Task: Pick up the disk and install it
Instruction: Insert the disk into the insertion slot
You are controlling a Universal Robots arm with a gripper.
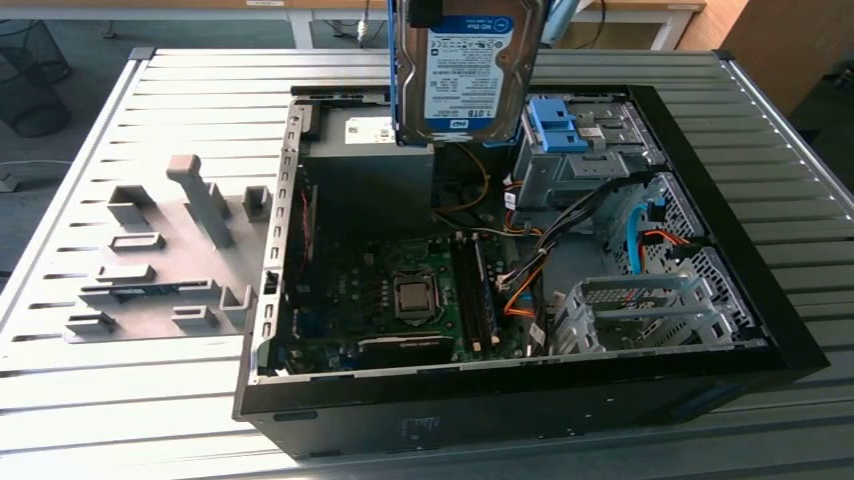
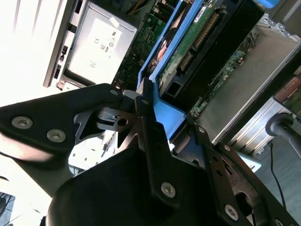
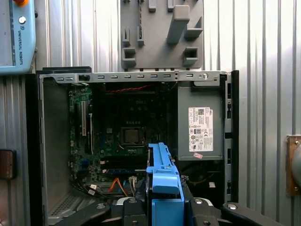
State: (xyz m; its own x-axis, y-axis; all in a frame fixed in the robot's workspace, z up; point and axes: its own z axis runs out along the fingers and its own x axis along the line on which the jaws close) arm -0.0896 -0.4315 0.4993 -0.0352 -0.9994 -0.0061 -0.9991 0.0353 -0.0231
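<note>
The disk (image 1: 467, 70), a silver hard drive with a white-and-blue label in a blue carrier, hangs upright above the back of the open computer case (image 1: 787, 340). Both wrist views show my gripper (image 2: 162, 115) shut on the blue carrier's end (image 3: 162, 188), with a black finger (image 3: 197, 205) on each side. In the second wrist view the drive's green circuit board (image 2: 188, 42) faces the camera. The disk is clear of the case and touches nothing but my fingers. A drive cage with blue latches (image 1: 558, 125) stands just to the exterior view's right of the disk.
Inside the case are the motherboard (image 1: 400, 295), a power supply with a white sticker (image 3: 200, 127), loose cables (image 1: 534, 270) and an empty silver cage (image 1: 641, 310). A grey fixture plate (image 1: 160, 260) lies on the slatted table at the exterior view's left. A teach pendant (image 3: 16, 37) shows at the first wrist view's upper left.
</note>
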